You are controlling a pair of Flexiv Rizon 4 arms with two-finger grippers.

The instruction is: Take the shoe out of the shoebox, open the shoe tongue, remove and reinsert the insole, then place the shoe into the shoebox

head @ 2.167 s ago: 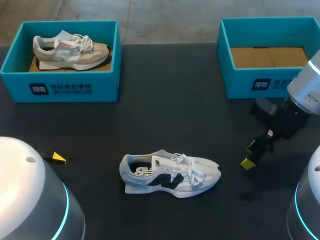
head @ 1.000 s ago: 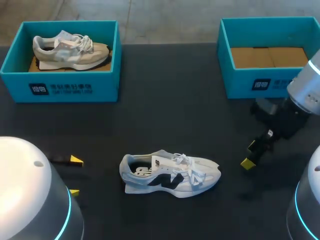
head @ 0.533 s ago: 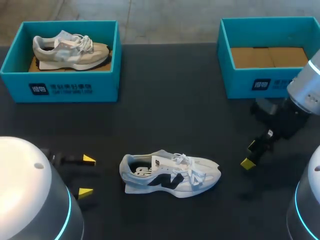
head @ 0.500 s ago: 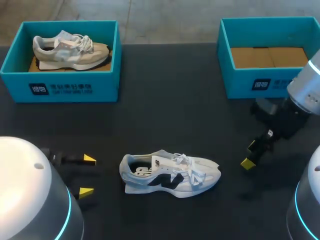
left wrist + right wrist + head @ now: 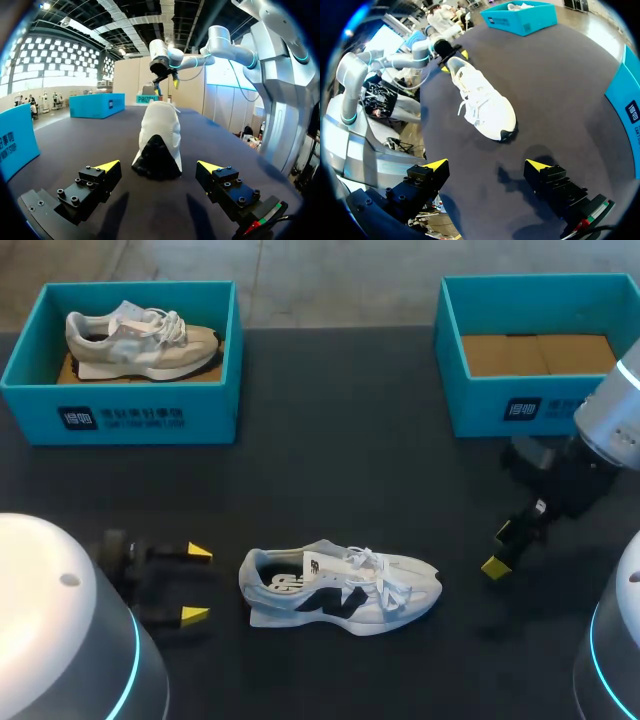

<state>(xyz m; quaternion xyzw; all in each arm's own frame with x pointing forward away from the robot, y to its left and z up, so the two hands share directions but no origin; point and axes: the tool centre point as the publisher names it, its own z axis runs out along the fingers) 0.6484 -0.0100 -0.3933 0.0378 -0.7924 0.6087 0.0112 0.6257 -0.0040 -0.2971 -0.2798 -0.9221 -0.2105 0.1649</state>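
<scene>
The white-and-black fabric sneaker (image 5: 340,590) is lying unboxed; your left gripper (image 5: 196,583), spread, is facing its heel. Probably steady it, then open the tongue.

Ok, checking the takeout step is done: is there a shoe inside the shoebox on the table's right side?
No, the right shoebox shows only bare cardboard inside, while the white shoe lies out on the table.

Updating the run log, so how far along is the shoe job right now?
Done: the shoe lies on the table, out of the empty right shoebox. In hand: the left arm holds its jaws open just behind the heel, touching nothing; the right arm hangs apart past the toe. Left, by the look of it: opening the tongue, the insole out and back in, and reboxing the shoe.
</scene>
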